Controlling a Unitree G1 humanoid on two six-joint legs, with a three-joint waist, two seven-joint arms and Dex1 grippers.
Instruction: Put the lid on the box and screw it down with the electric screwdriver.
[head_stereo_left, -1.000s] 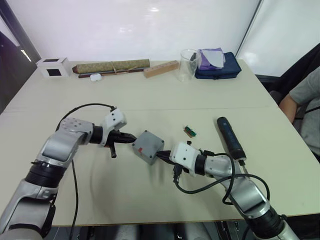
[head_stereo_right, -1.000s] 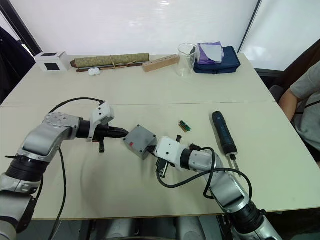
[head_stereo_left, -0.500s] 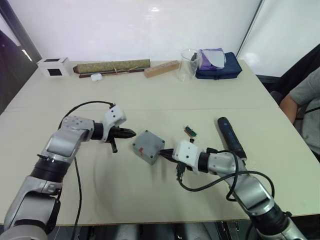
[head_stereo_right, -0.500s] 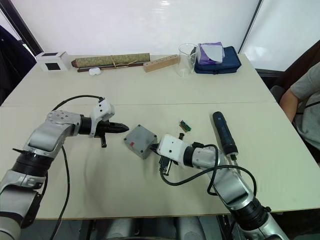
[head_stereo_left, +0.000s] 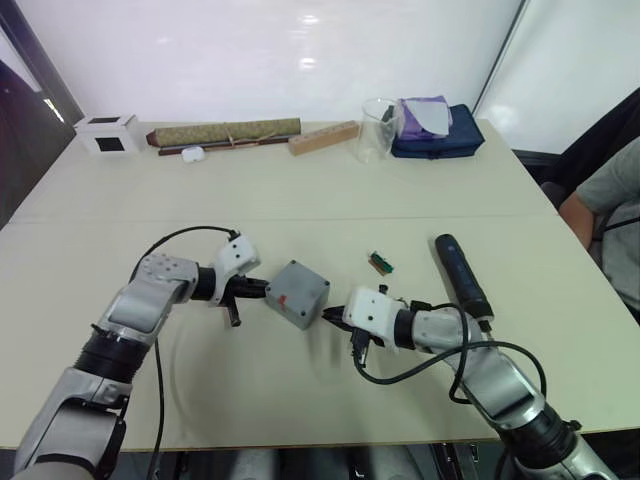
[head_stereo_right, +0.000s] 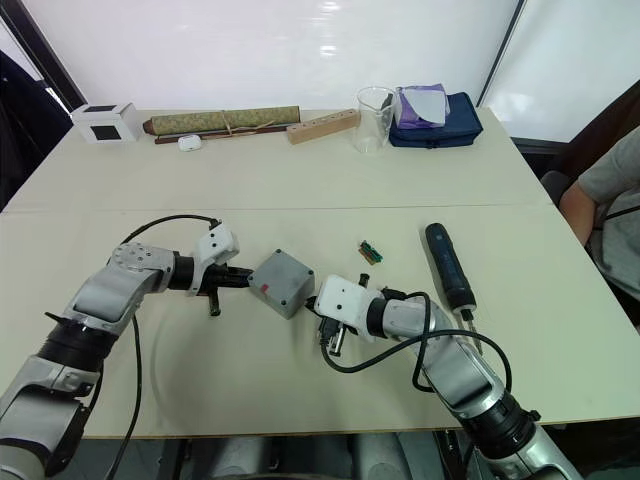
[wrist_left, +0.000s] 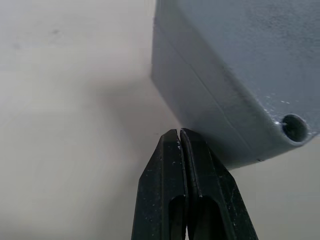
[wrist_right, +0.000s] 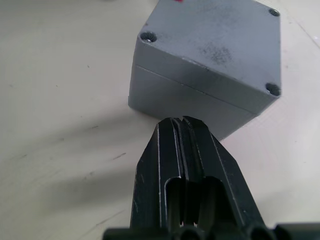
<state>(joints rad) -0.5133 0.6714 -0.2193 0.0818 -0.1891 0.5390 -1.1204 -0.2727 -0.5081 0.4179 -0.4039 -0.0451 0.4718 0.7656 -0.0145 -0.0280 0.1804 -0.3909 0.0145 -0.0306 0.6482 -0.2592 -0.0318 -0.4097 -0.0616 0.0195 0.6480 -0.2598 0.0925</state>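
Two grippers flank the closed box (head_stereo_left: 298, 293).
Lid (wrist_right: 220, 42) sits on it; left gripper (wrist_left: 180, 137) and right gripper (wrist_right: 183, 125) both pinched together, empty, tips at its sides.

It looks like a lab or office meeting room turned into a test bench. A wide beige table (head_stereo_left: 300, 190) stands before a plain white wall, with a dark window frame at the left. Along the far edge lie a rolled mat (head_stereo_left: 222, 131), a wooden block (head_stereo_left: 322, 137), a clear beaker (head_stereo_left: 376, 129), a navy pouch (head_stereo_left: 436, 133) and a white cube (head_stereo_left: 107, 133). A person's arm (head_stereo_left: 598, 200) shows at the right.
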